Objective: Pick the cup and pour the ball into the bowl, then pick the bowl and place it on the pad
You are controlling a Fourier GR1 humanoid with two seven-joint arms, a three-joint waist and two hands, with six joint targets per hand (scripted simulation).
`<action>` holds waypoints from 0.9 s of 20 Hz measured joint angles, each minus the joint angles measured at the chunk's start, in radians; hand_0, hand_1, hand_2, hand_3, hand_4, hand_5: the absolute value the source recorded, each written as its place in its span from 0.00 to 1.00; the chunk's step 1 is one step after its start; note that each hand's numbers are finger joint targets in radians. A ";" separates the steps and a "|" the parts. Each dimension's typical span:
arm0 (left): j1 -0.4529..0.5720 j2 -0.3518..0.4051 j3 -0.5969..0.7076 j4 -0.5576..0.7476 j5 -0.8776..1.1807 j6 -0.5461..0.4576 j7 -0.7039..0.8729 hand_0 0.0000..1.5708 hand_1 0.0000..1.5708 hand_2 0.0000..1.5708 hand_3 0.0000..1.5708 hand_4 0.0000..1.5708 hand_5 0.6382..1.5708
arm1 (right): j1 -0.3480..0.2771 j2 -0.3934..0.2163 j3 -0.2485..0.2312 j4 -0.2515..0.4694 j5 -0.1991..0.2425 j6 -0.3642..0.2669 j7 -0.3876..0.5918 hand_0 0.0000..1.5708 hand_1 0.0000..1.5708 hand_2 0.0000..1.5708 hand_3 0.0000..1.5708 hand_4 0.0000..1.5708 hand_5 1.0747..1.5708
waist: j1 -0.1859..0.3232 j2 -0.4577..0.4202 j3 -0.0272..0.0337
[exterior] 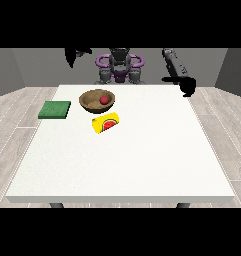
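1. Red ball [105,100] already sitting inside the wooden bowl [90,102], so pour step looks done, judging from how things lie.
2. Yellow cup [106,123] lying on its side just in front of the bowl, near but apparently not touching it. Probably left where the tipping ended, mouth direction hard to call from here.
3. Bowl upright toward the far-middle of the table, a bit toward the view's left. Still to be picked and moved.
4. Green pad [55,110] flat on the table to the view's left of the bowl, clearly apart from it, nothing on top. Short sideways carry needed, by the look of it.
5. Hand at the view's right [186,86] hanging over the table's far right corner, well apart from bowl and cup, holding nothing. Can't tell whether fingers are spread or curled, just a dark blob.
6. Hand at the view's left [73,54] raised high near the robot's shoulder level, away from everything. Fingers: maybe drooping downward, but honestly can't tell.
7. Neither hand touching anything, so bowl pickup not yet started.
8. White table [122,165] large, plain, dark legs just peeking below the front edge.
9. Around it: pale wood-plank floor [12,115], grey walls [22,67] behind.
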 measured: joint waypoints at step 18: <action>-0.244 0.389 0.037 -0.063 0.062 -0.154 0.343 0.00 0.00 0.00 0.00 0.00 0.98 | -0.072 0.027 -0.107 0.622 -0.040 0.118 -0.399 0.00 0.00 0.00 0.00 0.18 1.00 | 0.023 0.076 0.0062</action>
